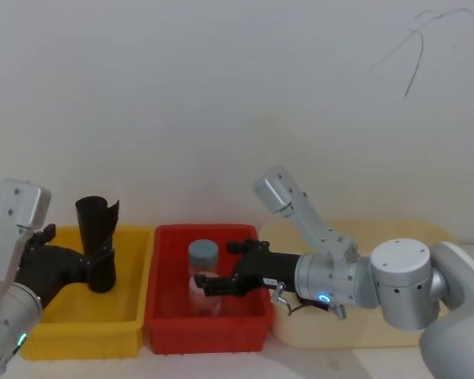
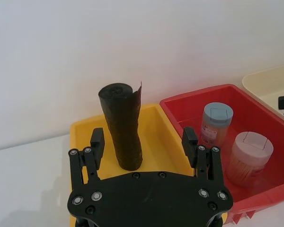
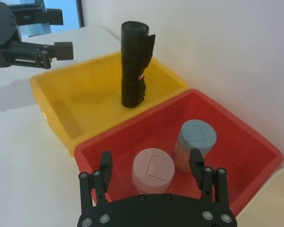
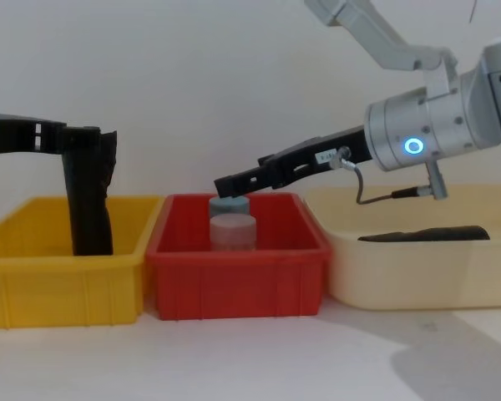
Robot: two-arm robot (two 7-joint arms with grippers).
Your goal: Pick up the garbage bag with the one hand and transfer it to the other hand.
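The garbage bag (image 1: 95, 229) is a black roll standing upright at the back of the yellow bin (image 1: 79, 332). In the right wrist view a small red mark shows on the garbage bag (image 3: 132, 66). My left gripper (image 2: 143, 137), on the green-ringed arm, is open and points at the roll (image 2: 122, 123) from a short gap away, holding nothing. Seen from the chest, the left gripper (image 4: 92, 138) is level with the roll's top (image 4: 88, 209). My right gripper (image 1: 215, 264), on the blue-ringed arm, hangs open above the red bin (image 1: 205, 324), empty.
Two jars stand in the red bin, one with a blue lid (image 1: 203, 253) and one with a pink lid (image 1: 205, 296). To the right sits a beige tub (image 4: 401, 276) with a long black object (image 4: 426, 234) lying in it. A white wall stands close behind.
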